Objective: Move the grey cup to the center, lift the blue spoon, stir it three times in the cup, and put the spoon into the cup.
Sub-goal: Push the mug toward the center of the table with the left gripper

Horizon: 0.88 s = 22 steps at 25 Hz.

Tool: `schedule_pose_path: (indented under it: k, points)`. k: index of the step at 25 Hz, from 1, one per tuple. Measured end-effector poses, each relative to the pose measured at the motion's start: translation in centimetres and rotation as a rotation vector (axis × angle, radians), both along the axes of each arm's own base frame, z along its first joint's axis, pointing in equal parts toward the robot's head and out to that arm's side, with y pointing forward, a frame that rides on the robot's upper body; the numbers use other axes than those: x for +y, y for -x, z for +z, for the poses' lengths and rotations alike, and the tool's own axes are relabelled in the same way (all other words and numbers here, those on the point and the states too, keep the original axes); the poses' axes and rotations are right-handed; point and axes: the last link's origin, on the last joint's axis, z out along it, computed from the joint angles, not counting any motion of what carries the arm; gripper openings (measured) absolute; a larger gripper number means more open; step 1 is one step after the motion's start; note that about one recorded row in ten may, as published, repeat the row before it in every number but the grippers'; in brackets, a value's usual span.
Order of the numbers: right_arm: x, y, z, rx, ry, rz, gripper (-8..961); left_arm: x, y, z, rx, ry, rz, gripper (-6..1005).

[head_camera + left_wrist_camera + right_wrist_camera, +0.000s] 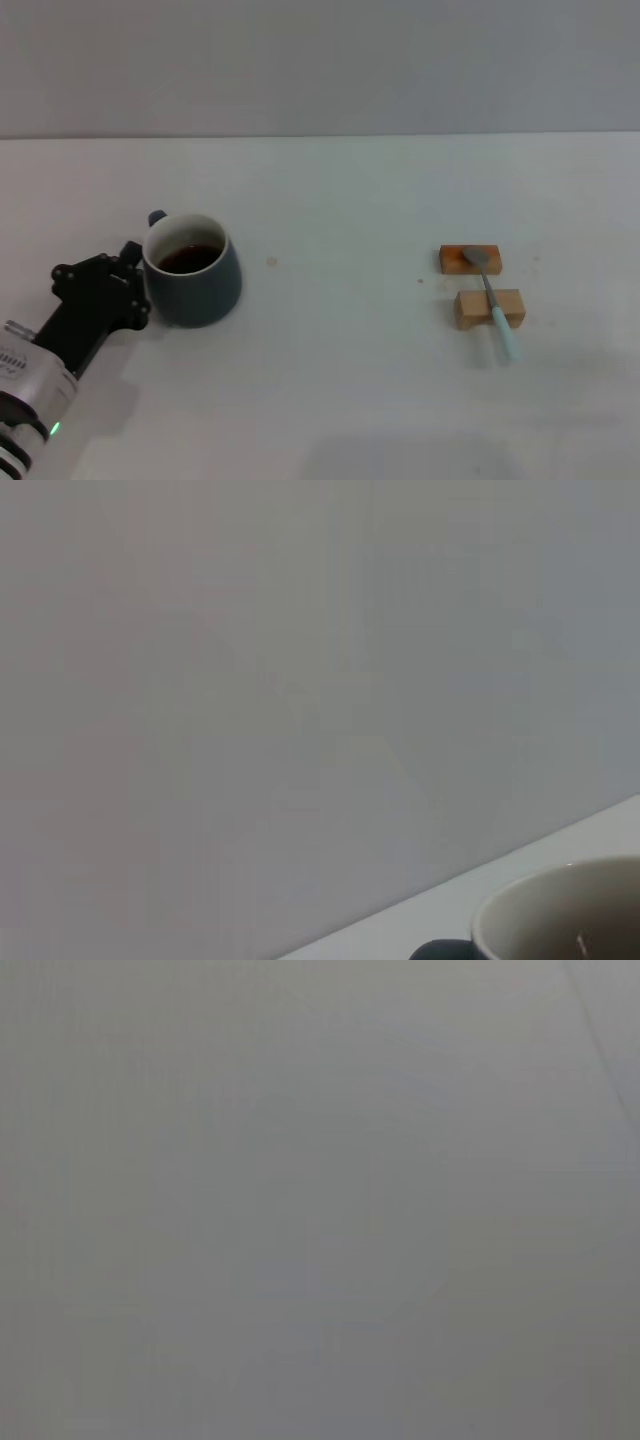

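Observation:
The grey cup (pixel 193 269) stands on the white table at the left, white inside with dark liquid in it and its handle toward the back left. Its rim also shows in the left wrist view (pixel 560 915). My left gripper (pixel 137 283) is right against the cup's left side, on the handle side. The blue spoon (pixel 493 302) lies at the right across two small wooden blocks, its metal bowl on the far block and its pale blue handle pointing toward me. My right gripper is out of view.
The two wooden blocks (pixel 470 259) (pixel 488 308) sit one behind the other at the right. The white table (pixel 340 380) runs back to a grey wall.

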Motion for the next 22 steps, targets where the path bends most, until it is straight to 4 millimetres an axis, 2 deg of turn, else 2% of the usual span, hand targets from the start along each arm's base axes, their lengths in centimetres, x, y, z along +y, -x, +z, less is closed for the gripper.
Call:
schedule_pose_path:
  k: [12,22]
  points:
    - [0.1,0.2,0.0,-0.002,0.0,0.013,703,-0.6,-1.4,-1.7,-0.02,0.072,-0.05,0]
    - [-0.2,0.1,0.0,-0.005,-0.002,0.011,703,-0.9,0.0,-0.8,0.001,0.043,-0.006,0]
